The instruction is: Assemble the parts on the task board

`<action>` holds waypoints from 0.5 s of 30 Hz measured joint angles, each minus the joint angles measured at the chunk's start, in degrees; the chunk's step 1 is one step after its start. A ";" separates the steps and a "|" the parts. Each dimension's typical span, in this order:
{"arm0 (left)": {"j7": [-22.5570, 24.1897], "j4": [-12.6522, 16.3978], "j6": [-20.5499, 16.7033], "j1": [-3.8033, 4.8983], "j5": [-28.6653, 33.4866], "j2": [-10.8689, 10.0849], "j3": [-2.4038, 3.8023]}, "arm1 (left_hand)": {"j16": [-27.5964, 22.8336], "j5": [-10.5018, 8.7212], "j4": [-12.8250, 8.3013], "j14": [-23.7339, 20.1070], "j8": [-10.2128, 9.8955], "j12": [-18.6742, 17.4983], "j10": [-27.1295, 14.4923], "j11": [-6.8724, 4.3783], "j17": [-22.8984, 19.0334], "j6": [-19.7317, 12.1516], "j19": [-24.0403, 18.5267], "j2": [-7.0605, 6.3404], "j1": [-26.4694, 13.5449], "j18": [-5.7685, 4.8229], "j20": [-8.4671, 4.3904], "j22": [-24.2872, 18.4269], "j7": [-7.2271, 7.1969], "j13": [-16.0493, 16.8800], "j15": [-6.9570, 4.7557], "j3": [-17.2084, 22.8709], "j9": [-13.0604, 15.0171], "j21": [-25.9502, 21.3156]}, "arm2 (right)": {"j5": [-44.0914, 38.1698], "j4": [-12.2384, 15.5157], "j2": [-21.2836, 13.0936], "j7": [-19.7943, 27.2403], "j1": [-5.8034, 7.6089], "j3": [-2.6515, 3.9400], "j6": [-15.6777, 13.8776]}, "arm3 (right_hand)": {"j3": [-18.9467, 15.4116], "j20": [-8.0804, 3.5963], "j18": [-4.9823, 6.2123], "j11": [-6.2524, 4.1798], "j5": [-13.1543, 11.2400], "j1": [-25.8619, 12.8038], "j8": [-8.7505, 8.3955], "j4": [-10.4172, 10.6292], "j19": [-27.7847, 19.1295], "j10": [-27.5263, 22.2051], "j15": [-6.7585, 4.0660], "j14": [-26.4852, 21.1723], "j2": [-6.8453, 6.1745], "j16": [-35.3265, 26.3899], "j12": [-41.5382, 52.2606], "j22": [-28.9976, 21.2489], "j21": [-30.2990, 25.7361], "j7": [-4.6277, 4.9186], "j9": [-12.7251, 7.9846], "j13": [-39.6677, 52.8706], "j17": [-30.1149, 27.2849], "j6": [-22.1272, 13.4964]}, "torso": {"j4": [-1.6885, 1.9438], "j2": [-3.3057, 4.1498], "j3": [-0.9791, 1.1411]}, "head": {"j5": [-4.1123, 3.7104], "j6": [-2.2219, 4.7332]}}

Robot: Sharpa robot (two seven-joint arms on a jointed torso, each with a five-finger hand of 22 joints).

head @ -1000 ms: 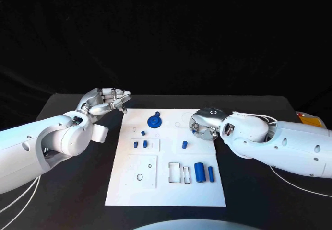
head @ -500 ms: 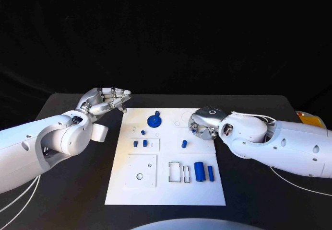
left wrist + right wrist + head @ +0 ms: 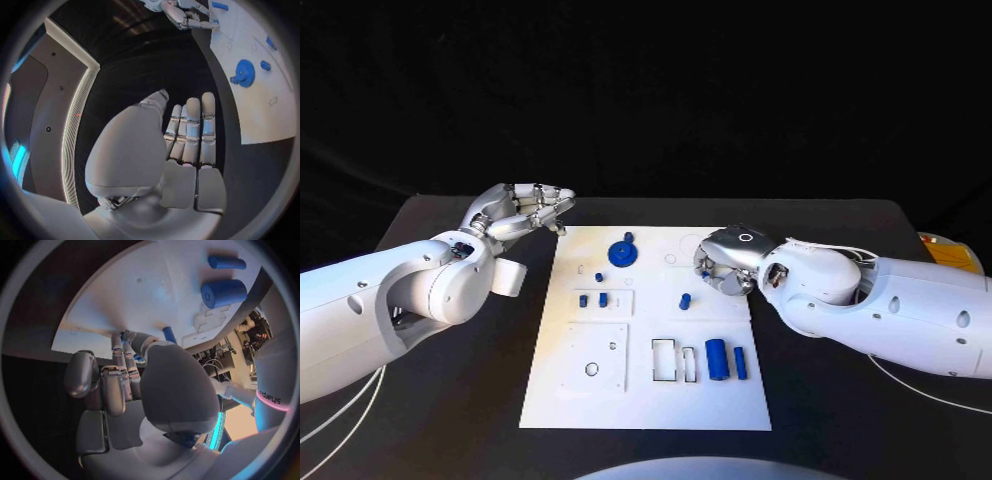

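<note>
Black counter (image 3: 444,400) carries the white task board (image 3: 646,400) at its middle with blue parts (image 3: 717,358) on it, the left hand (image 3: 519,211) off its far left corner holding nothing, fingers (image 3: 190,131) partly curled and close together, while the right hand (image 3: 727,262) pinches a small blue part (image 3: 139,358) at fingertips over the board's right edge

Parts (image 3: 717,358) on task board (image 3: 733,400)
</note>
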 measured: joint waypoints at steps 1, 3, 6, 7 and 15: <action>-0.01 -0.02 0.00 0.00 0.00 0.01 0.00 | 0.00 0.00 0.00 0.00 0.00 0.00 0.00 0.00 0.00 0.00 0.00 0.00 0.00 0.00 0.00 -0.01 0.00 0.00 0.00 0.00 0.00 0.00 | 0.00 0.08 -0.07 -0.04 -0.01 -0.01 -0.16 | 0.00 0.00 0.00 0.00 0.00 0.00 0.00 0.00 0.00 0.00 0.00 0.00 0.00 0.00 0.00 0.00 0.00 0.00 0.01 0.00 0.00 0.00 | 0.00 0.00 0.00 | 0.00 0.03; -0.03 -0.04 0.00 0.00 0.00 0.01 0.00 | 0.00 0.00 0.00 0.00 0.00 0.00 0.00 0.00 0.00 0.00 0.00 0.00 0.00 0.00 0.00 -0.05 0.00 0.00 0.00 0.00 0.00 0.00 | 0.00 0.19 -0.15 -0.08 -0.01 -0.02 -0.35 | 0.00 0.00 0.00 0.00 -0.02 0.00 0.00 0.00 0.00 0.00 0.00 0.00 0.00 0.00 0.00 0.00 0.00 0.00 0.02 0.01 0.00 0.00 | -0.01 0.00 0.00 | 0.01 0.05; -0.05 -0.10 0.00 0.00 0.00 0.02 0.00 | 0.00 0.00 0.00 0.00 0.00 0.00 -0.20 -0.21 0.00 0.00 0.00 0.00 0.00 0.00 0.00 -0.05 0.00 -0.07 0.00 0.00 0.00 0.00 | 0.00 0.57 -0.38 -0.13 0.03 0.04 -0.94 | -0.01 0.00 0.01 0.05 -0.11 0.00 0.01 0.00 0.00 0.05 0.00 0.00 0.00 0.00 0.00 0.00 -0.01 -0.01 0.02 0.03 0.00 0.01 | -0.02 -0.01 0.00 | 0.03 0.11; -0.06 -0.12 0.00 0.00 0.00 0.03 0.00 | 0.00 0.00 0.00 0.00 0.00 0.00 -0.20 -0.21 0.00 0.00 0.00 0.00 0.00 0.00 0.00 -0.05 0.00 -0.07 0.00 0.00 0.00 0.00 | 0.00 0.71 -0.47 -0.13 0.06 0.08 -1.13 | -0.01 0.00 0.01 0.09 -0.11 0.00 0.01 0.00 0.00 0.10 0.00 0.00 0.00 0.00 0.00 0.00 -0.01 -0.01 0.02 0.03 0.00 0.01 | -0.03 -0.01 0.00 | 0.04 0.12; -0.10 -0.20 0.00 0.00 0.00 0.07 0.00 | 0.00 0.00 0.00 0.00 0.00 0.21 -0.41 0.00 -0.04 0.00 0.00 0.00 0.00 0.00 0.00 -0.05 0.00 -0.06 0.00 0.00 -0.05 0.00 | 0.27 2.98 -1.97 -0.02 0.60 0.52 -3.24 | 0.06 0.00 0.01 0.10 -0.22 0.01 -0.01 -0.07 0.00 0.11 0.00 0.00 0.00 0.00 0.00 0.12 -0.01 -0.10 0.10 0.04 -0.01 -0.09 | -0.01 -0.02 0.00 | 0.16 0.20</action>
